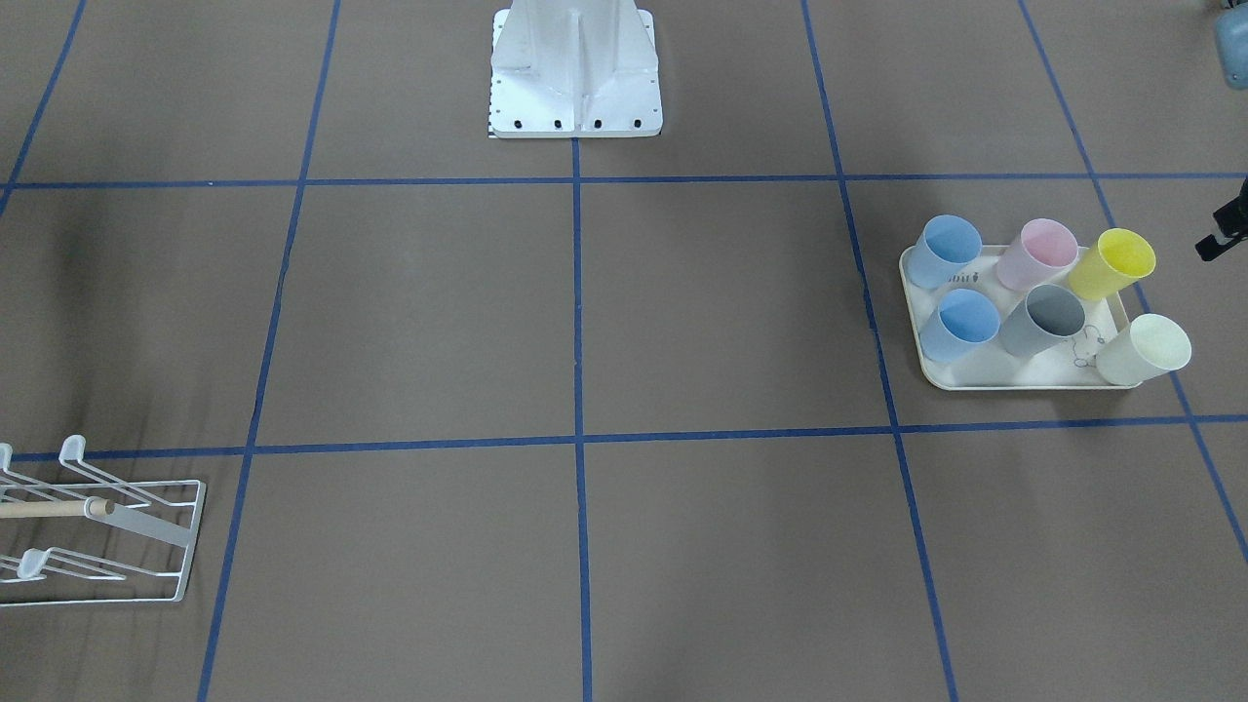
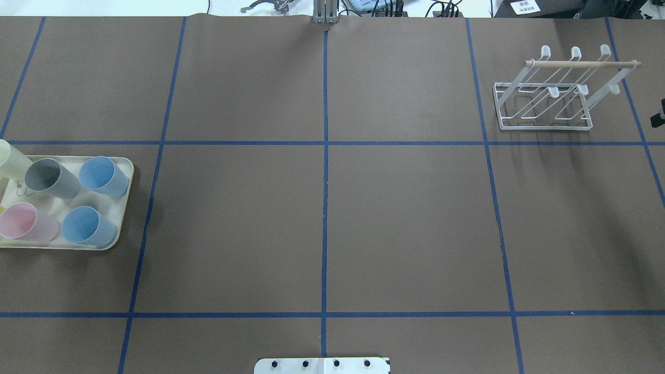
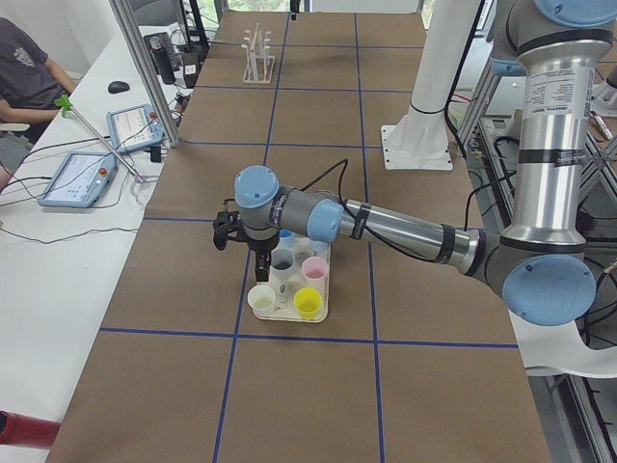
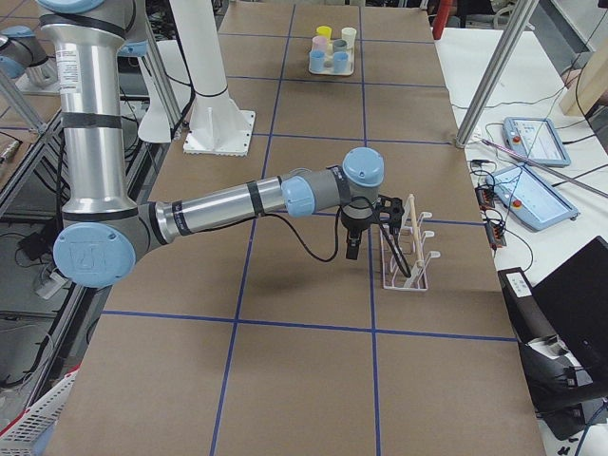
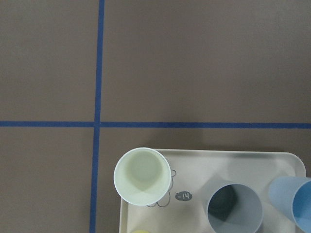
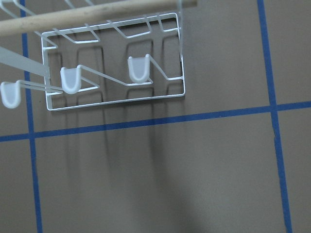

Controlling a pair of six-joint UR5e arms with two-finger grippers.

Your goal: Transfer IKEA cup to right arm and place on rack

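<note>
Running off-frame: rack [image 1: 146,525], tray [image 2: 122,200].

1. The surface [image 2: 405,223] is covered by a matt brown sheet.
2. The cups [image 1: 1045,322] are seen as smooth matt plastic, the tray [image 1: 985,373] as cream plastic.
3. The rack [image 6: 138,68] is formed of white-coated wire, crossed by a bare wooden dowel [image 6: 87,15].

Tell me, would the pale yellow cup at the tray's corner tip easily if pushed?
Probably: the pale yellow plastic cup stands upright, narrowing toward its base, so a high push could topple it. It looks empty and thin-walled, so likely light.
</note>
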